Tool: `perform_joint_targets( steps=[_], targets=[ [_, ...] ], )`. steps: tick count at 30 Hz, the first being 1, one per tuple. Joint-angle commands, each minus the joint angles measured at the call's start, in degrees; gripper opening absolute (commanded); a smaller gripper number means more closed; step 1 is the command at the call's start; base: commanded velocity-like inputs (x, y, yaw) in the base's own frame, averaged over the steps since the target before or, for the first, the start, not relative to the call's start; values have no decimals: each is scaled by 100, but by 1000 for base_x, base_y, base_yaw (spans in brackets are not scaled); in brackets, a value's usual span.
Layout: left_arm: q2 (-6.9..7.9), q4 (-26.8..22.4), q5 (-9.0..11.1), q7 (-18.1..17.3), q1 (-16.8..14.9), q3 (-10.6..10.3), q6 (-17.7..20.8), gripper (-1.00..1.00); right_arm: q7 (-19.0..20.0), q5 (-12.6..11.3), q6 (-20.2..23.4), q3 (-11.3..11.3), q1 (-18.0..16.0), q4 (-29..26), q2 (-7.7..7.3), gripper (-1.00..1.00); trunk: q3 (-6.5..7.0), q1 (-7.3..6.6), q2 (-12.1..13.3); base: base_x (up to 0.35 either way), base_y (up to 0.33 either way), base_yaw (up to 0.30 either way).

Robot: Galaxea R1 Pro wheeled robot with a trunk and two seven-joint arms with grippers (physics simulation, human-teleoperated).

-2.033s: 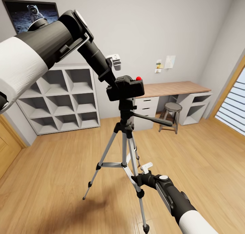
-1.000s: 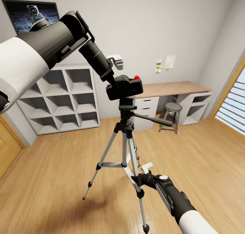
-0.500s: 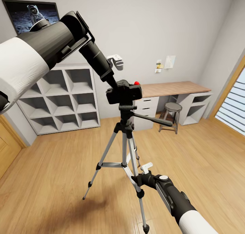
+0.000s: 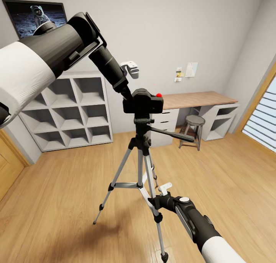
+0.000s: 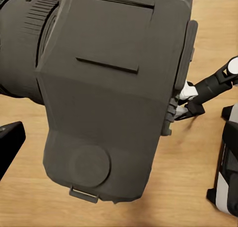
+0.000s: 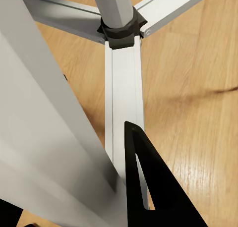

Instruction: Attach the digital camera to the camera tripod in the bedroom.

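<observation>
Sitting level on the tripod (image 4: 142, 159) head now, camera (image 4: 142, 101) has dropped from its tilt; looks mounted. Left claw (image 4: 126, 92) grip unclear; right claw (image 4: 158, 197) holds a leg.

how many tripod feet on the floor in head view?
3 visible. One black foot of the camera tripod is down on the robot's left side, one near the frame's bottom edge. The third, rear leg's foot is visible between the front leg and right arm.

Left arm: raised, extended forward and slightly downward; left end effector (image 4: 128, 92) at the digital camera's (image 4: 142, 101) rear, finger state undeterminable. Right arm: low, reaching forward; right end effector (image 4: 155, 201) closed around a camera tripod (image 4: 147, 192) leg.
</observation>
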Motion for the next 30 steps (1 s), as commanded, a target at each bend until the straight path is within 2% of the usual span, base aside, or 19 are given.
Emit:
perform_joint_targets(
  steps=[1, 7, 10, 12, 14, 15, 16, 22, 24, 27, 30],
  targets=[
    [8, -6, 51, 0, -15, -35, 60, 100, -15, 175, -1, 2, -3, 3, 1, -100, -9, 2, -6, 0, 0, 0],
    [71, 73, 64, 204, -14, 108, 148, 100, -15, 171, -1, 2, -3, 3, 1, -100, -9, 2, -6, 0, 0, 0],
    [276, 102, 73, 591, -15, 418, 445, 100, -14, 170, -1, 2, -3, 3, 1, -100, -9, 2, -6, 0, 0, 0],
    [604, 119, 102, 1012, -14, 833, 840, 100, -14, 169, -1, 2, -3, 3, 1, -100, -9, 2, -6, 0, 0, 0],
    [1018, 193, 152, 1364, -13, 1188, 1067, 100, -14, 166, -6, 0, -3, 3, 1, -100, -9, 2, -6, 0, 0, 0],
    [1111, 225, 166, 1418, -12, 1242, 1096, 100, -14, 164, -7, 1, -3, 3, 1, -100, -9, 2, -6, 0, 0, 0],
    [1275, 301, 186, 1496, -9, 1320, 1137, 100, -14, 162, -8, -2, -3, 3, 1, -100, -9, 2, -6, 0, 0, 0],
    [1856, 712, 201, 1690, 116, 1445, 1170, 100, -14, 158, -9, -3, -3, 3, 1, -100, -9, 2, -6, 0, 0, 0],
    [1927, 811, 197, 1755, 201, 1450, 1163, 100, -14, 158, -10, -4, -3, 3, -2, -100, -9, 2, -6, 0, 0, 0],
    [2001, 1067, 187, 2030, 488, 1455, 1155, 100, -14, 158, -10, -3, -3, 3, -2, -100, -9, 2, -6, 0, 0, 0],
    [2033, 1359, 176, 2522, 909, 1457, 1148, 100, -14, 152, -10, 0, -3, 3, 0, -100, -9, 2, -6, 0, 0, 0]
  ],
)
